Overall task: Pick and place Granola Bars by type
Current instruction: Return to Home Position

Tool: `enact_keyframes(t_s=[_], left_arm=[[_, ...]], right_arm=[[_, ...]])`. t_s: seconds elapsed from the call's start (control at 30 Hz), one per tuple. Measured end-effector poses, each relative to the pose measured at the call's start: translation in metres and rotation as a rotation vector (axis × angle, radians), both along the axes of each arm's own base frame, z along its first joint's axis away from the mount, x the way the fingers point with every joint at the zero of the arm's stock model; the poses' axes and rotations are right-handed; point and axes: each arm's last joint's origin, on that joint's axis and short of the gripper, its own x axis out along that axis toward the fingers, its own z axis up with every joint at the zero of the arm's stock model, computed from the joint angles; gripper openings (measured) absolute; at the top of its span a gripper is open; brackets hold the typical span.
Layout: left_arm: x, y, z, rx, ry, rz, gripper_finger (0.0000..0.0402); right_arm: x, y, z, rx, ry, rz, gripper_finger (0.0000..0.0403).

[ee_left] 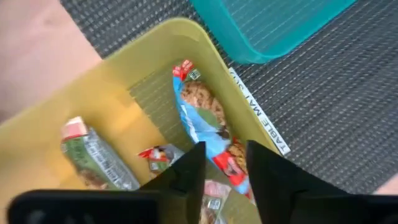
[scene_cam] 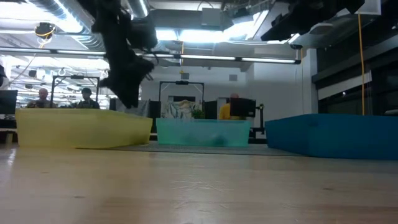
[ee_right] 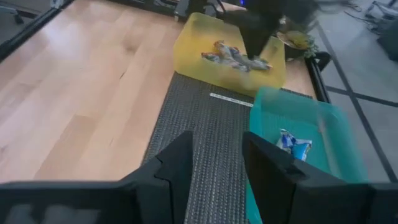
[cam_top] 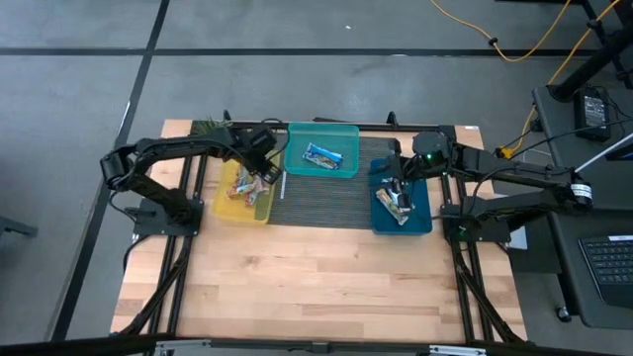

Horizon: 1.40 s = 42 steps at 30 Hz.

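Observation:
My left gripper (cam_top: 260,180) hangs open over the yellow bin (cam_top: 232,208). In the left wrist view its fingers (ee_left: 225,168) stand on either side of the lower end of a blue-and-red wrapped bar (ee_left: 202,115) that leans against the bin's wall. A tan-green bar (ee_left: 99,158) and a reddish one (ee_left: 158,154) lie on the bin's floor. My right gripper (cam_top: 396,186) is open and empty above the blue bin (cam_top: 420,213), which holds several bars (cam_top: 394,203). A blue-white bar (cam_top: 321,154) lies in the teal bin (cam_top: 341,133). My left gripper's fingers come from above at the lower end (ee_left: 229,163) of the blue-and-red bar, one on each side, lying across it. Whether they touch it, I cannot tell. The bar rests in the yellow bin.
The three bins stand in a row on a dark ribbed mat (cam_top: 316,198) at the table's far side. Bare wooden table (cam_top: 316,287) spreads toward the near edge. People sit in the room behind the bins in the low view (scene_cam: 43,96).

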Motion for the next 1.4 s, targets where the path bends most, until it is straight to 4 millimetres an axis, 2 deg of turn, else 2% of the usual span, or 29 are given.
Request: enact_keyframes(t_s=[0.17, 0.3, 0.4, 0.47, 0.57, 0.63, 0.8, 0.93, 1.1, 1.2, 1.3, 1.4], left_arm=[[-0.013, -0.009, 0.04, 0.041, -0.066, -0.042, 0.0149], [-0.032, -0.027, 0.076, 0.077, -0.265, -0.143, 0.0156], [-0.049, -0.048, 0.107, 0.179, -0.441, -0.224, 0.0132], [-0.059, -0.063, 0.124, 0.261, -0.593, -0.286, 0.01], [-0.073, -0.085, 0.132, 0.348, -0.817, -0.374, 0.0037], [-0.082, -0.098, 0.126, 0.377, -0.94, -0.43, 0.0011], [-0.109, -0.117, 0.088, 0.38, -1.114, -0.504, 0.0003], [-0.133, -0.123, 0.059, 0.398, -1.225, -0.508, 0.0003], [-0.155, -0.123, 0.027, 0.474, -1.319, -0.435, 0.0001], [-0.151, -0.122, 0.016, 0.498, -1.333, -0.401, 0.0003], [-0.144, -0.122, 0.018, 0.544, -1.415, -0.433, 0.0002], [-0.142, -0.122, 0.006, 0.571, -1.457, -0.43, 0.0002]], right_arm=[[0.0, -0.001, 0.0, -0.015, 0.003, -0.024, 0.0143], [0.0, -0.001, 0.0, -0.014, 0.003, -0.025, 0.0143], [0.0, -0.001, 0.0, -0.017, 0.0, -0.029, 0.0143], [0.001, -0.002, 0.001, -0.029, -0.009, -0.046, 0.0143], [0.001, -0.003, 0.002, -0.052, -0.018, -0.085, 0.0143], [0.002, -0.004, 0.004, -0.068, -0.034, -0.108, 0.0143], [0.004, -0.006, 0.009, -0.095, -0.082, -0.145, 0.0143], [0.005, -0.007, 0.011, -0.11, -0.106, -0.159, 0.0143], [0.005, -0.007, 0.011, -0.111, -0.105, -0.159, 0.0143], [0.005, -0.007, 0.011, -0.085, -0.104, -0.172, 0.0143], [0.005, -0.007, 0.011, -0.065, -0.105, -0.181, 0.0143], [0.005, -0.007, 0.01, -0.064, -0.103, -0.189, 0.0143]])
